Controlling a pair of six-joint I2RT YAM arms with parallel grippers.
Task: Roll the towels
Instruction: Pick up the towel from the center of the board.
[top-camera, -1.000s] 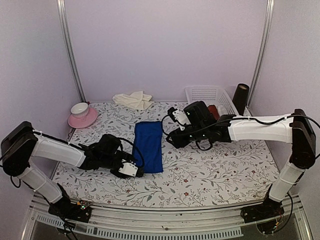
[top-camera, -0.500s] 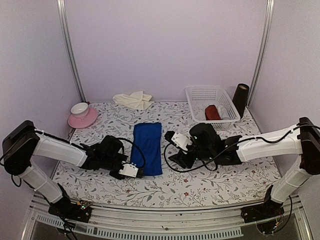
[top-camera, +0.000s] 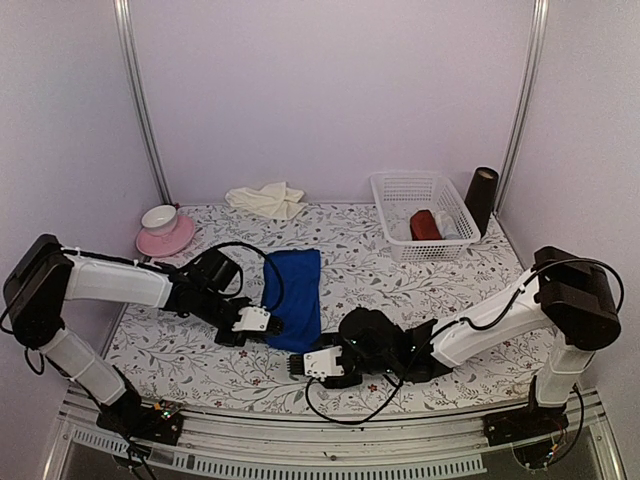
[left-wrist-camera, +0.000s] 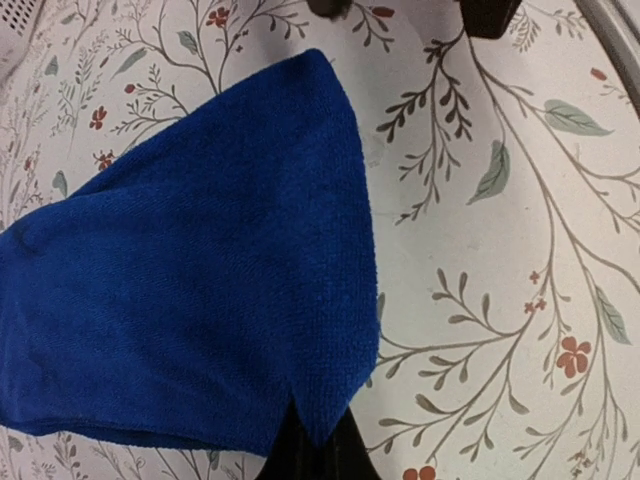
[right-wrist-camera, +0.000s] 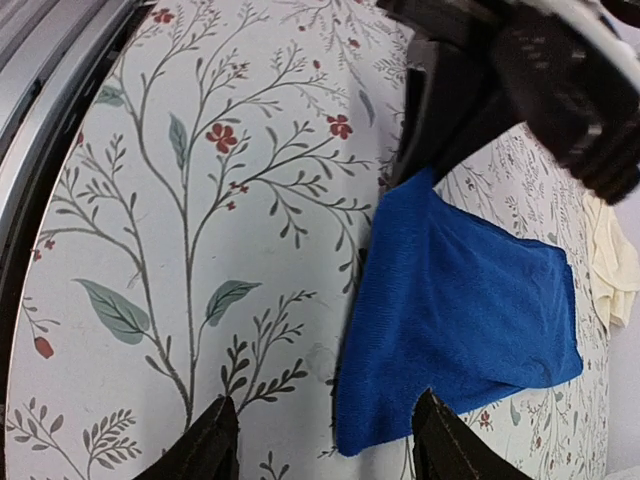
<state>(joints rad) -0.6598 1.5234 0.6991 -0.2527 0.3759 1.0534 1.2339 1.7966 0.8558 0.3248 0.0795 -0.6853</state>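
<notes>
Two towels lie on the bench: the blue towel at centre, the cream towel at 12 o'clock. Just now the left fingers closed on the blue one's near corner. The right fingers, open, came to its 6 o'clock, so rolling can probably begin.

I operate in a robot test cell of the lab kind. Plain lilac walls enclose the workspace on three sides, with bare aluminium posts standing in the back corners. My left arm and right arm mount on a metal rail at the near edge of the table. Household items serve as staged props: floral table cover, cup on pink saucer, white basket, blue towel, cream towel.
</notes>
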